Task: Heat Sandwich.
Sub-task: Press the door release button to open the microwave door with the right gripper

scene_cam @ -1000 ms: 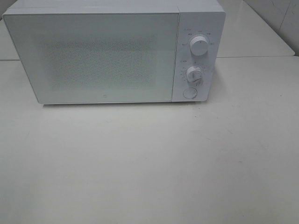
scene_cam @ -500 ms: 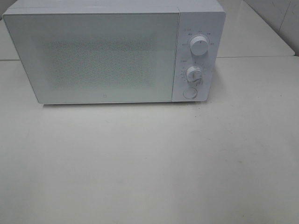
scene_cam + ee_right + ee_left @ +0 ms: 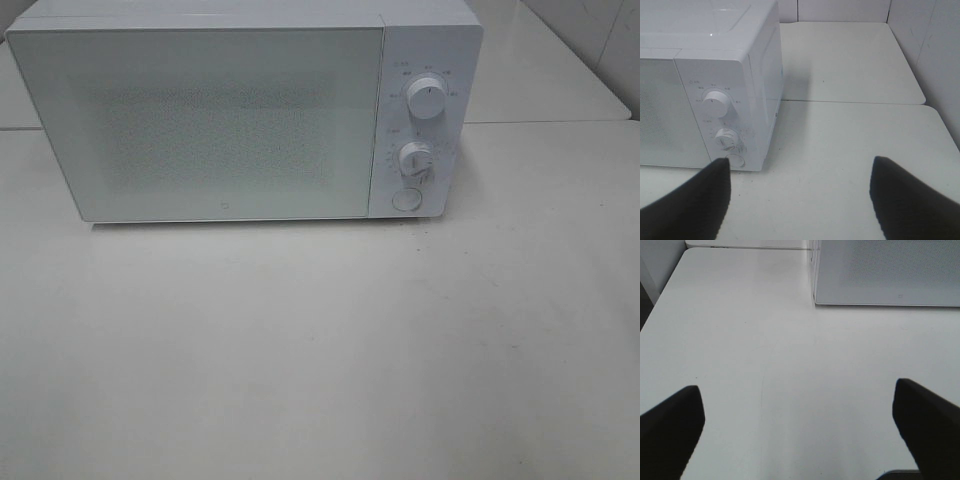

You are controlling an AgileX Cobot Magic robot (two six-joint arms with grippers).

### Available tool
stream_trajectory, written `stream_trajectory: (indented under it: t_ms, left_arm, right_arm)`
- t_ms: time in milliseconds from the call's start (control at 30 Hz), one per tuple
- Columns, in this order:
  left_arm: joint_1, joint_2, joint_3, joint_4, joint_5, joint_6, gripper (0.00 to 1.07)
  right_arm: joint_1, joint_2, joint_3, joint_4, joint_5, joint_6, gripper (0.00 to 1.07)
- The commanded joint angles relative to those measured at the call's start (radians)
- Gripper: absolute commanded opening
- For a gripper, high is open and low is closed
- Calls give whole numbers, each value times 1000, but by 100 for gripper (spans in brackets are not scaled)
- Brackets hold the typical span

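The sandwich is out of view in every frame. A white microwave (image 3: 240,110) stands at the back of the table with its door shut; its two dials (image 3: 427,100) and round button (image 3: 405,199) are on the right panel. Neither arm shows in the exterior high view. In the left wrist view my left gripper (image 3: 800,432) is open over bare table, with the microwave's front corner (image 3: 816,300) ahead. In the right wrist view my right gripper (image 3: 800,200) is open and empty, facing the microwave's control panel (image 3: 722,120).
The white table (image 3: 320,350) stretches in front of the microwave. A second table surface (image 3: 840,60) lies behind, with a tiled wall (image 3: 940,60) to the right. The table's left edge (image 3: 660,295) shows in the left wrist view.
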Motion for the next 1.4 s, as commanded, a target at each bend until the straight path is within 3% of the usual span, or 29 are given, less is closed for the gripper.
stream_trajectory:
  t_ms: [33, 833, 1233, 1400]
  left_arm:
    - [3, -16, 2, -1, -13, -4, 98]
    - [3, -16, 2, -1, -13, -4, 98]
    - [3, -16, 2, -1, -13, -4, 98]
    - [3, -16, 2, -1, -13, -4, 98]
  right_arm:
    - [-7, 72, -6, -3, -81, 0, 75]
    - [-5, 631, -2, -4, -556, 25, 75]
    - [2, 816, 152, 13, -999, 16, 75]
    - [110, 870, 194, 145, -1086, -75, 75]
